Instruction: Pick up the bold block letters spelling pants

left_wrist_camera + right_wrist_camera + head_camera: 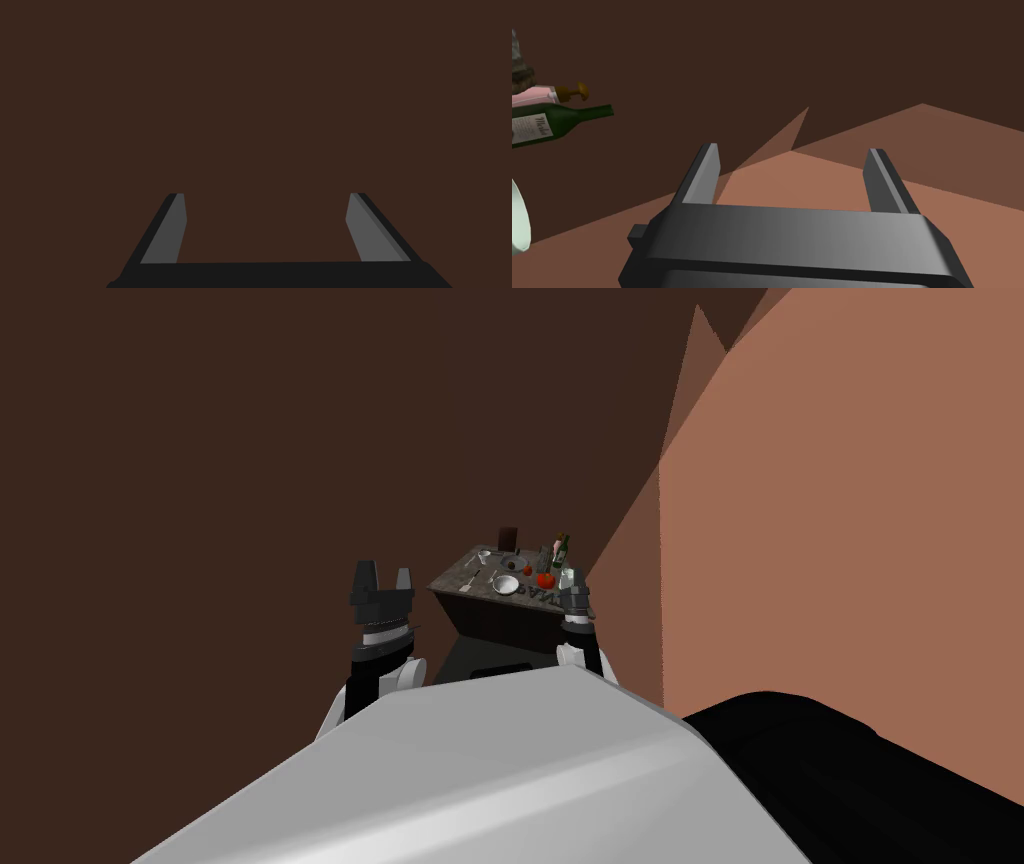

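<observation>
My right pincer is spread and empty at the table's near corner, with a green bottle off to one side. The letters lie on the table just beside it, not yet gripped, so the whole pick is left. My left pincer hangs spread, apart from the table.

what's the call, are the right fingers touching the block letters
Apart. The right wrist view shows the right gripper with fingers open on air, walls beyond; the block letters lie on the table.
</observation>
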Robot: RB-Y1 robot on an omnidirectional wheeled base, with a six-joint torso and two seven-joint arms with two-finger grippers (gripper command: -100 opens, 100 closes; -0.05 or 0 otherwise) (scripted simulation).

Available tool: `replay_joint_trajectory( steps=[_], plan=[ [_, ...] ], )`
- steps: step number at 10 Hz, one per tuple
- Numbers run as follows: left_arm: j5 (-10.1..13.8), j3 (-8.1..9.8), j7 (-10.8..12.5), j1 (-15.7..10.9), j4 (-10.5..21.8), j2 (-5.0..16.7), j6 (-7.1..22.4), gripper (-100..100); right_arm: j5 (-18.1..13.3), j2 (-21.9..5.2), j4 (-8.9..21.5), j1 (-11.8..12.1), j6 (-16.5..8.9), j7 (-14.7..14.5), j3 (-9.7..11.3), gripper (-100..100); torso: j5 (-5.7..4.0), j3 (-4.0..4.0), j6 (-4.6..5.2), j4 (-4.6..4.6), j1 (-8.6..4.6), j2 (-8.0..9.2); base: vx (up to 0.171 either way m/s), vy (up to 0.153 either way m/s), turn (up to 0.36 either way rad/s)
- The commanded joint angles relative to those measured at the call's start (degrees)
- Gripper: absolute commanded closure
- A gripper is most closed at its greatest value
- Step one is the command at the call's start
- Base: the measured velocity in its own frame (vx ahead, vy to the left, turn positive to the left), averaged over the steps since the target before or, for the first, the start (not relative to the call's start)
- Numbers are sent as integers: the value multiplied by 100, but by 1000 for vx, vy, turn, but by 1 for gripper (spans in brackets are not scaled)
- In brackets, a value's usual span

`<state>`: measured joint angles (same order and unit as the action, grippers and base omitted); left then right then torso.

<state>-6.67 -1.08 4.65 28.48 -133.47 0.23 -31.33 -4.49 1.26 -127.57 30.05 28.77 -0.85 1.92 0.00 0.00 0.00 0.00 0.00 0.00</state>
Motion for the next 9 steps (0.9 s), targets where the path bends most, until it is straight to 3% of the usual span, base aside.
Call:
replay_joint_trajectory(
  steps=[1, 9],
  plan=[
    [0, 0, 0, 0, 0, 0, 0, 0, 102, -286, -14, 36, 6, 40, 66, -100, 0, 0, 0, 0, 0, 0, -62, 19, 100],
    [0, -1, 0, -2, 0, -1, 0, 0, 688, -1524, 16, 286, 45, 210, 516, -100, 6, 27, -2, 10, 27, 47, -118, 60, 111]
  ],
)
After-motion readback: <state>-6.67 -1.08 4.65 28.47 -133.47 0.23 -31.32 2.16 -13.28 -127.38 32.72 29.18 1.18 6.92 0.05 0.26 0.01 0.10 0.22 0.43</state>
